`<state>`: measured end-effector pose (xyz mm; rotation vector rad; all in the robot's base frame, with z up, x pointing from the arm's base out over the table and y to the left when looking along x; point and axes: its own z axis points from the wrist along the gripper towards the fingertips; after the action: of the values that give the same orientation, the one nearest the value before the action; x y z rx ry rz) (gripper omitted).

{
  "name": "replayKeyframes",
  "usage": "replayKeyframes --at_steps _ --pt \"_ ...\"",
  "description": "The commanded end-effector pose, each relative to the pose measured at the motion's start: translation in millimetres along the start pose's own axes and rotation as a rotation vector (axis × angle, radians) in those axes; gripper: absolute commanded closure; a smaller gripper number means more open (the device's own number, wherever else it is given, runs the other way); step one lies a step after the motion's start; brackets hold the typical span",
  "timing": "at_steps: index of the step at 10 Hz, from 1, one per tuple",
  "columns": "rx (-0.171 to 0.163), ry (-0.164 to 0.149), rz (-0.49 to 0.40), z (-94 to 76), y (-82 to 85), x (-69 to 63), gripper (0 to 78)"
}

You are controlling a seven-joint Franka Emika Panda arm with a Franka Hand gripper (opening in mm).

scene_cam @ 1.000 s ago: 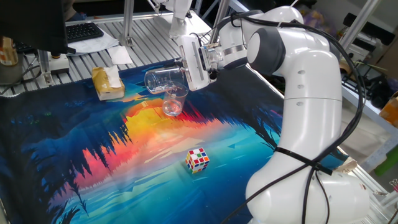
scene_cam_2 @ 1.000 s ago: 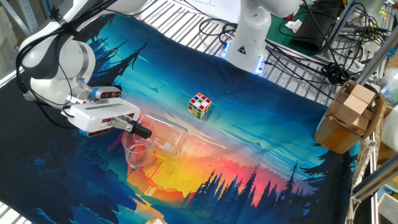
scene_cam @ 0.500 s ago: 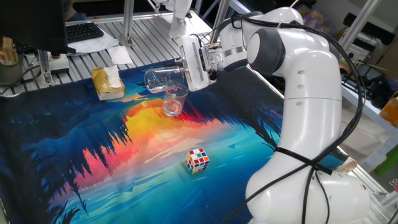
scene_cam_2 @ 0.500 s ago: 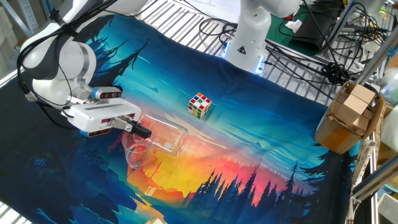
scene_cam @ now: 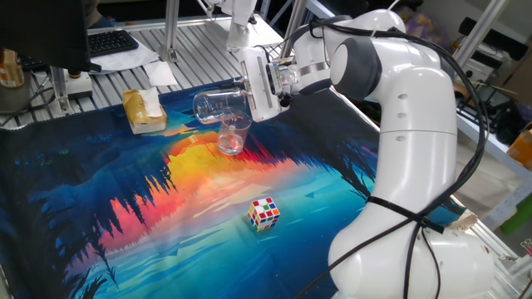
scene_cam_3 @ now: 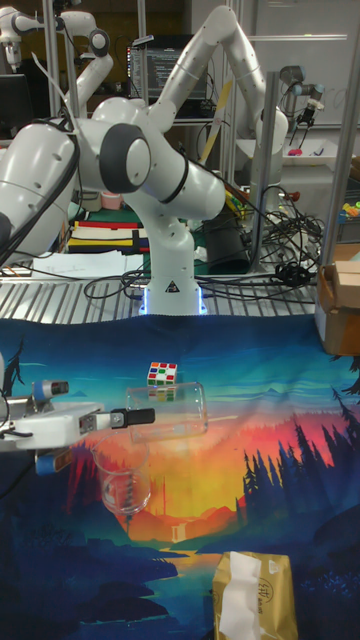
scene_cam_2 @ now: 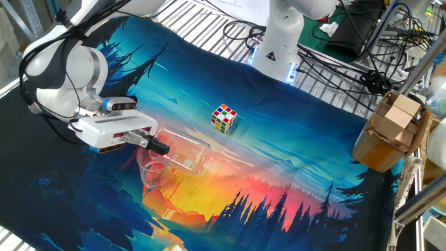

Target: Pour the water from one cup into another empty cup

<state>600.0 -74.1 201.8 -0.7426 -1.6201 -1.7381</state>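
Your held cup [scene_cam: 214, 106] is a clear, smooth-walled tumbler lying on its side in the air, its mouth end pinched in the gripper [scene_cam: 249, 93] and its body reaching out sideways over the mat. The gripper's fingers [scene_cam_2: 155, 145] are closed on it at the mouth. You cannot make out the water in it from any view.

Just below it stands the second cup [scene_cam: 233, 135], also clear glass or plastic, upright on the mat with its mouth under the lower part of the tipped cup; from the tall fixed view it sits beneath the gripper end [scene_cam_3: 127, 481]. Whether liquid lies in its bottom, you cannot tell.

Both sit over the orange and red patch of the printed cloth mat [scene_cam: 125, 216], a soft sheet showing a sunset, dark pines and blue sky, spread across a ribbed metal table [scene_cam: 191, 50].

Well apart from the cups, nearer the robot base, a small colour-tiled puzzle cube [scene_cam: 264, 213] rests on the mat. At the mat's edge lies a soft tan tissue pack [scene_cam: 144, 110], white tissue showing at its slot. A brown cardboard box [scene_cam_2: 388, 132] stands off the mat's side.
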Motion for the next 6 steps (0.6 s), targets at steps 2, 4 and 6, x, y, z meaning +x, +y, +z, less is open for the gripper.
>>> replayKeyframes --at_steps 2,4,6 --pt "0.072 -0.079 -0.036 0.9 3.8 4.1 76.3" --pt "0.116 -0.129 -0.049 3.9 5.2 9.6 76.3" --pt "0.191 -0.204 -0.060 13.3 7.2 22.4 76.3"
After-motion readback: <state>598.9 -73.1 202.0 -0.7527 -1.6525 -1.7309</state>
